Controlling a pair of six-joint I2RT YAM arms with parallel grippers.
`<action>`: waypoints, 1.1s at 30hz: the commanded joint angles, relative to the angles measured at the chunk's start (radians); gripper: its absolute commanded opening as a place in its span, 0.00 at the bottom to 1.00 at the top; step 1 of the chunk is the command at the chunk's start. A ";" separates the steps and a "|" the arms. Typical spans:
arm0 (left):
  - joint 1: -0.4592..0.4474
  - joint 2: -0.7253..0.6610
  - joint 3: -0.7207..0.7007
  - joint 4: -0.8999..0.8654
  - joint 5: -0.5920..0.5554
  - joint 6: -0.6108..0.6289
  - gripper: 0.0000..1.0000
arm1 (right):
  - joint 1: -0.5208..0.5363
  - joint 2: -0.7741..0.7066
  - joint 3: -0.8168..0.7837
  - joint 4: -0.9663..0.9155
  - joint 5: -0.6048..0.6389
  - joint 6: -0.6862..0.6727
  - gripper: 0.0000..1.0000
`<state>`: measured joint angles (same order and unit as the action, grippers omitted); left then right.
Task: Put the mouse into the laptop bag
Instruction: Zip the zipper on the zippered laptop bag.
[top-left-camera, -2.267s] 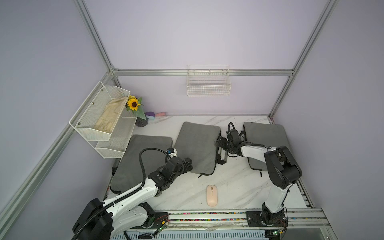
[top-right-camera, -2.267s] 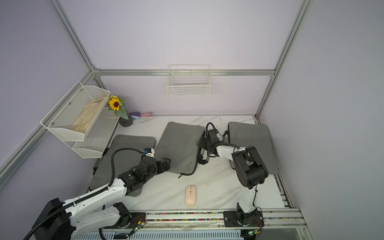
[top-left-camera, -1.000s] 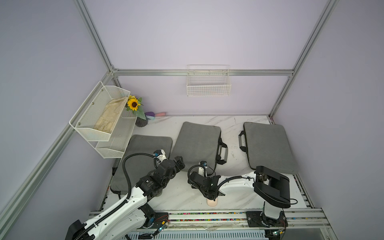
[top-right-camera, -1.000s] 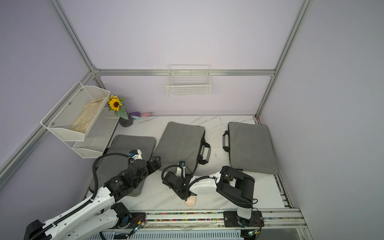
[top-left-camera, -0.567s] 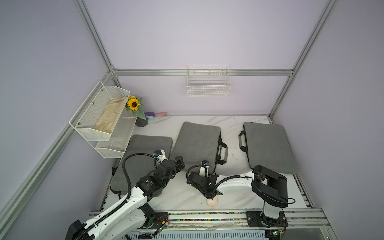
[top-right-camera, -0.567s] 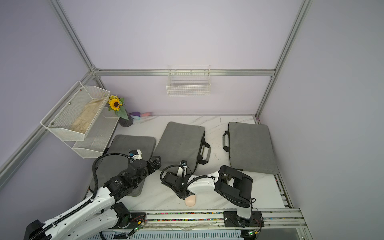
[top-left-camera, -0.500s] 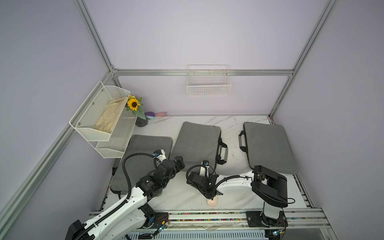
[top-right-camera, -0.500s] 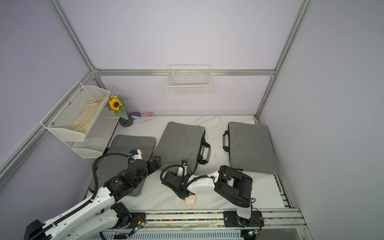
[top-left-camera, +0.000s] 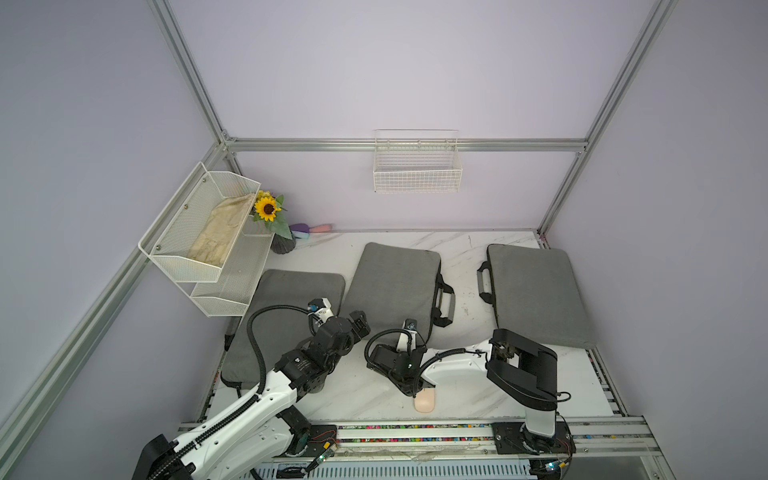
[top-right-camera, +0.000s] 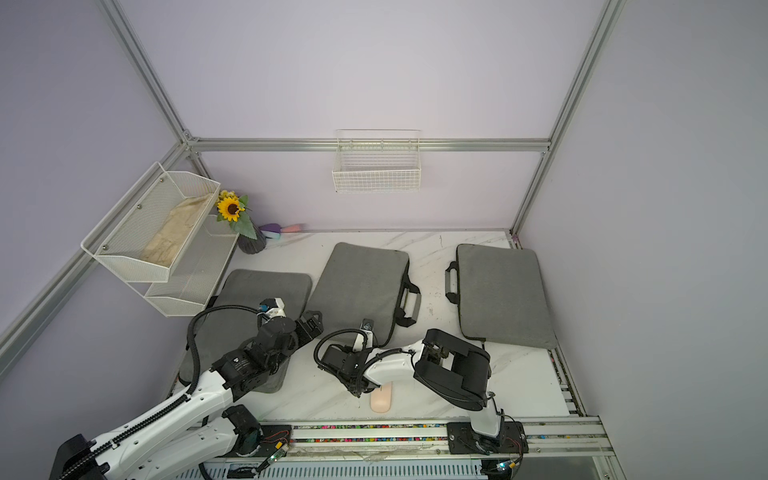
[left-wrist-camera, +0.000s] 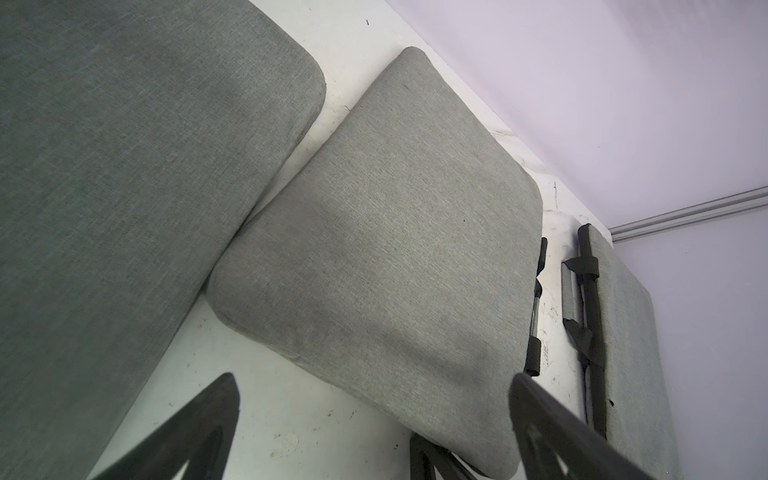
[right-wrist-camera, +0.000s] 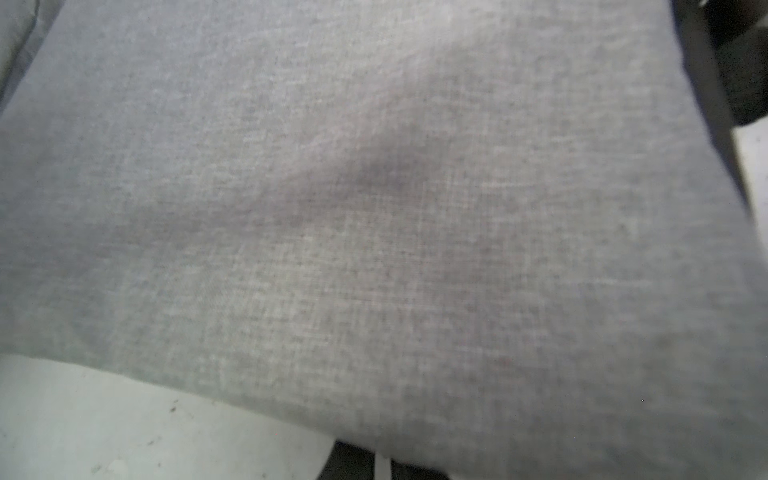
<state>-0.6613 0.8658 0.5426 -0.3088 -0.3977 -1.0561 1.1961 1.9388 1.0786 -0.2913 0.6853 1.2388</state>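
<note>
The pale pink mouse (top-left-camera: 424, 403) lies on the white table near its front edge. The mouse's far end is hidden under my right arm's black wrist (top-left-camera: 397, 365). The grey laptop bag (top-left-camera: 390, 282) lies flat at mid-table with its handle (top-right-camera: 409, 305) on the right. My right gripper (right-wrist-camera: 382, 462) is shut at the bag's near edge. Fabric covers its tips, so I cannot tell whether they pinch anything. One of its fingers (left-wrist-camera: 417, 461) shows by the bag's near handle-side corner. My left gripper (top-left-camera: 360, 324) hangs wide open and empty off the bag's near left corner (left-wrist-camera: 220, 291).
Two more grey bags lie flat, one at the left (top-left-camera: 291, 299) and one at the right (top-left-camera: 536, 295). A white mesh shelf (top-left-camera: 199, 237) juts from the left wall above a sunflower vase (top-left-camera: 282, 245). A wire basket (top-left-camera: 417, 174) hangs on the back wall. A metal rail (top-left-camera: 415, 428) runs along the front.
Since the earliest frames my right arm has swung from the bag's handle to its near edge, over the mouse, and the left arm has barely moved. In the last second the right jaws closed.
</note>
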 joint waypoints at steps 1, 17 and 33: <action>0.006 0.013 -0.014 0.059 0.028 0.003 1.00 | -0.003 -0.007 -0.035 -0.066 -0.079 0.004 0.01; 0.006 0.240 -0.174 0.389 0.299 -0.333 1.00 | -0.003 -0.287 -0.273 0.320 -0.228 -0.261 0.00; 0.008 0.450 -0.039 0.350 0.241 -0.291 0.25 | 0.013 -0.358 -0.308 0.372 -0.320 -0.330 0.00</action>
<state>-0.6605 1.2881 0.4068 0.0921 -0.1074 -1.3899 1.1915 1.6543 0.7586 0.0399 0.3832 0.9241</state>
